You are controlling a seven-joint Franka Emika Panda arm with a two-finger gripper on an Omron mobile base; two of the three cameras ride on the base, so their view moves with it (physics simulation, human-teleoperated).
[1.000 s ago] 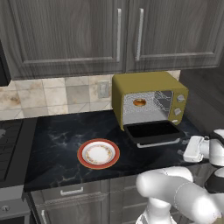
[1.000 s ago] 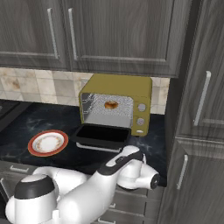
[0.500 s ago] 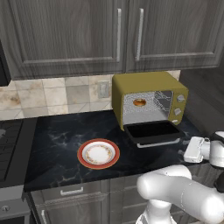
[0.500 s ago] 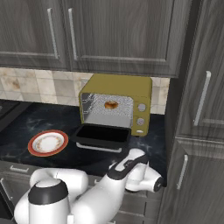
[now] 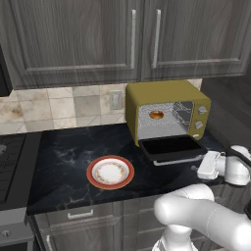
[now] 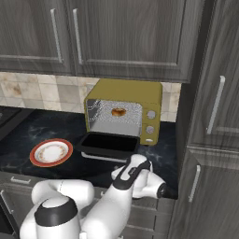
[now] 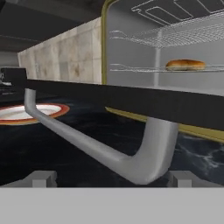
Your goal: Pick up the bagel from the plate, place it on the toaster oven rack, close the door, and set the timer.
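The bagel [image 5: 156, 115] [image 6: 118, 112] [image 7: 185, 64] lies on the toaster oven rack [image 7: 140, 68] inside the olive toaster oven [image 5: 166, 93] [image 6: 126, 88]. The door [image 5: 171, 147] [image 6: 109, 141] [image 7: 131, 103] is folded down flat and open. Its silver bar handle [image 7: 87, 144] runs right in front of my gripper [image 7: 113, 178]. The gripper [image 5: 205, 166] [image 6: 128, 170] sits open, low at the door's front edge, with nothing between its fingers. The plate [image 5: 110, 172] [image 6: 51, 152] [image 7: 26, 113] rests bare on the dark counter, left of the oven.
Round knobs [image 5: 198, 125] [image 6: 150, 128] sit on the oven's right panel. Grey wall cabinets [image 5: 132, 39] hang above and a tall cabinet [image 6: 210, 116] stands right of the oven. A stove edge [image 5: 12, 157] lies at the far left.
The arm's elbow and white links have shifted a little in both base views. The hand stays by the door's front edge with its jaws still open.
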